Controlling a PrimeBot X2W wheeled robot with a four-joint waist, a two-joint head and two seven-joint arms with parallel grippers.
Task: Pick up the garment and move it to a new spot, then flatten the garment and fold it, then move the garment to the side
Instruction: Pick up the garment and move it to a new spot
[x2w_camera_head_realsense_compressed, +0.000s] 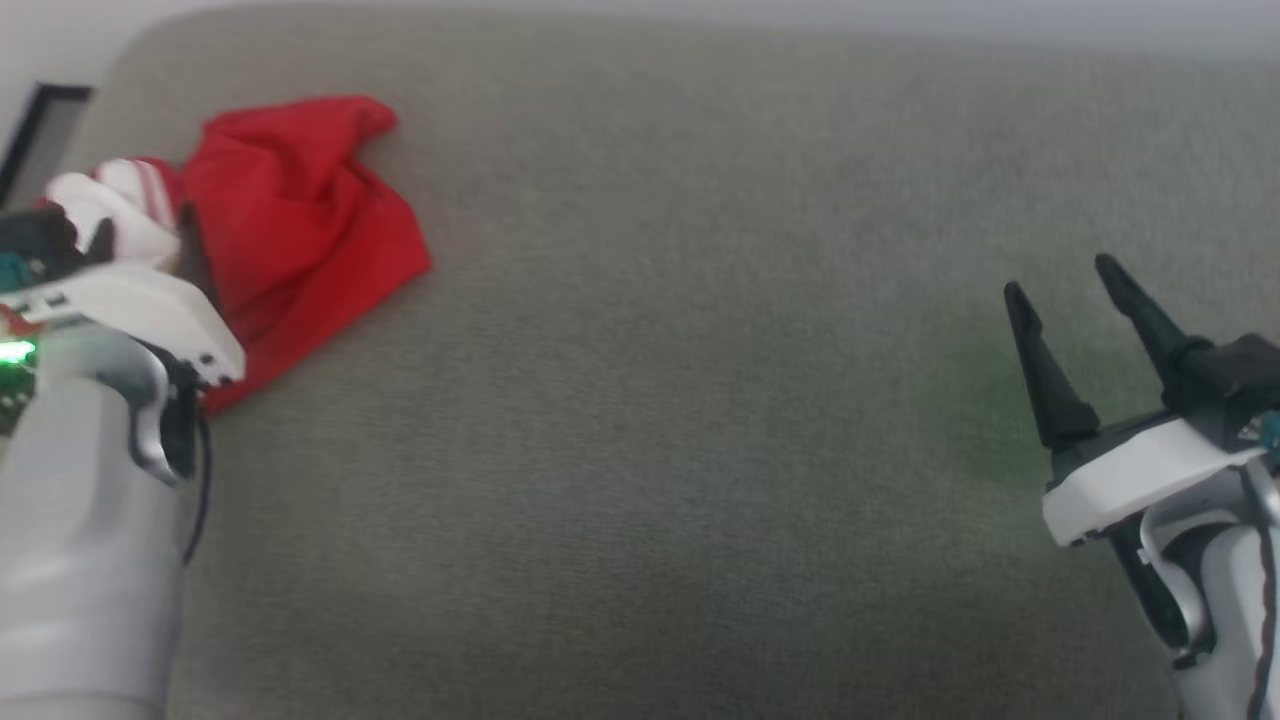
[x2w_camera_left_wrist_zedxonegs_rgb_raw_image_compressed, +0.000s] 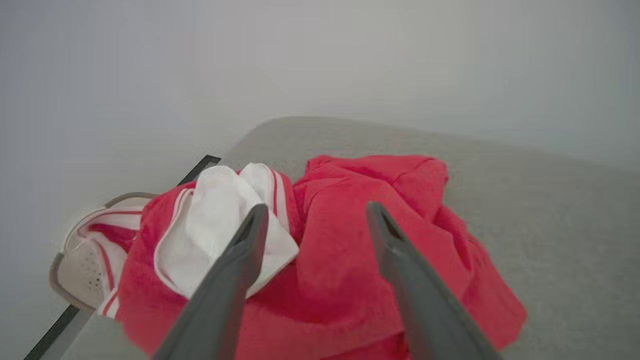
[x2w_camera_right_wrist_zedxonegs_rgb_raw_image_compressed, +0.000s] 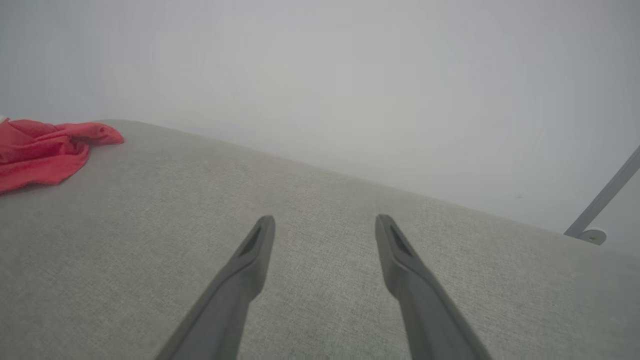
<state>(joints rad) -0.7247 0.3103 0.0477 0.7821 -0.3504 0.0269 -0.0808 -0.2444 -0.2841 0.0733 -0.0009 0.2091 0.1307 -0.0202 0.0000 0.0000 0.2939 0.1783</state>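
Wide apart stand the two long dark fingers of the left gripper (x2w_camera_left_wrist_zedxonegs_rgb_raw_image_compressed: 316, 207), with nothing held between them. It hangs close over the crumpled red jersey T-shirt with white sleeves (x2w_camera_left_wrist_zedxonegs_rgb_raw_image_compressed: 350, 270). In the left wrist view one finger lies across the bunched white sleeve with its red-and-white striped trim, the other across the red body cloth. Whether either fingertip touches the fabric cannot be told.

The T-shirt lies in a loose heap near the far left corner of the grey fabric-covered bench (x2w_camera_head_realsense_compressed: 700, 450). Its red body spreads toward the middle of the bench and its white sleeve is turned toward the left edge. No lettering can be made out in the folds.

The right gripper (x2w_camera_head_realsense_compressed: 1060, 278) hovers over bare grey fabric at the right side of the bench, well apart from the T-shirt. Its fingers are just as widely spread and it holds nothing.

Just past the left edge of the bench, beside the T-shirt, sits a beige perforated basket (x2w_camera_left_wrist_zedxonegs_rgb_raw_image_compressed: 80, 270) with a red-and-white striped cloth inside it. A black strip (x2w_camera_left_wrist_zedxonegs_rgb_raw_image_compressed: 200, 168) runs along that same edge. In the right wrist view a slanted grey metal bar (x2w_camera_right_wrist_zedxonegs_rgb_raw_image_compressed: 605, 195) with a round foot stands against the pale wall beyond the bench.
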